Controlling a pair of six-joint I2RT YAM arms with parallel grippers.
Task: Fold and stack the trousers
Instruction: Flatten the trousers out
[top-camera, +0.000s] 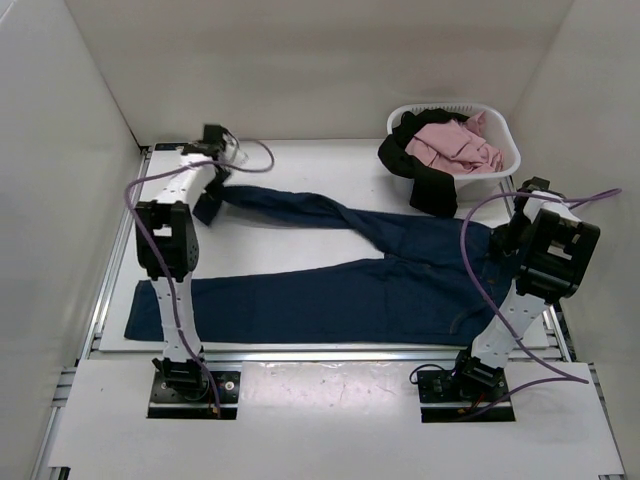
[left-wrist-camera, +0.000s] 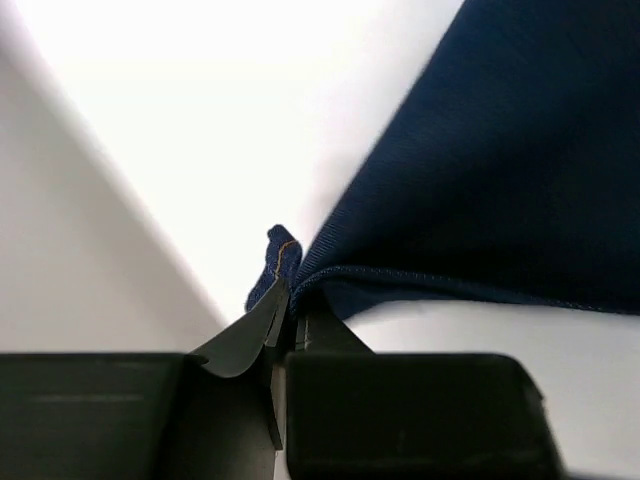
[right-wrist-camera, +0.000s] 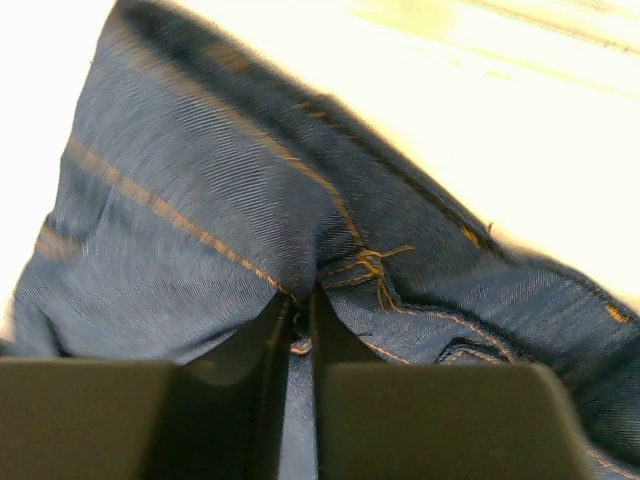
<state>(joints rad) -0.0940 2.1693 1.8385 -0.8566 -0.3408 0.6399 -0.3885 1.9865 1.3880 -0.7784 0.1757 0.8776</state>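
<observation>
**Top view.** Navy trousers (top-camera: 380, 285) lie spread on the white table (top-camera: 300, 165), waistband to the right, legs running left. One leg lies flat along the near side. The other angles off toward the far left corner. The left gripper (top-camera: 210, 200) holds that far leg's hem end above the table. The right gripper (top-camera: 505, 235) sits at the waistband on the right side. In the far right corner stands a white basket (top-camera: 510, 140) holding a pink cloth (top-camera: 455, 145). Black trousers (top-camera: 430, 180) hang over its near-left rim and touch the table, just beside the navy pair's waist.

**Left wrist view.** The left gripper (left-wrist-camera: 285, 310) is pinched tight, with no gap between the fingers. A small fold of the navy trousers (left-wrist-camera: 480, 180) at the hem, with an orange stitch line, sticks up between the tips. The rest of the leg spreads away to the right.

**Right wrist view.** The right gripper (right-wrist-camera: 300, 310) is closed down to a narrow slit with denim caught in it. The navy trousers (right-wrist-camera: 200, 200) bunch up around the tips, and orange seams meet just beyond them.
</observation>
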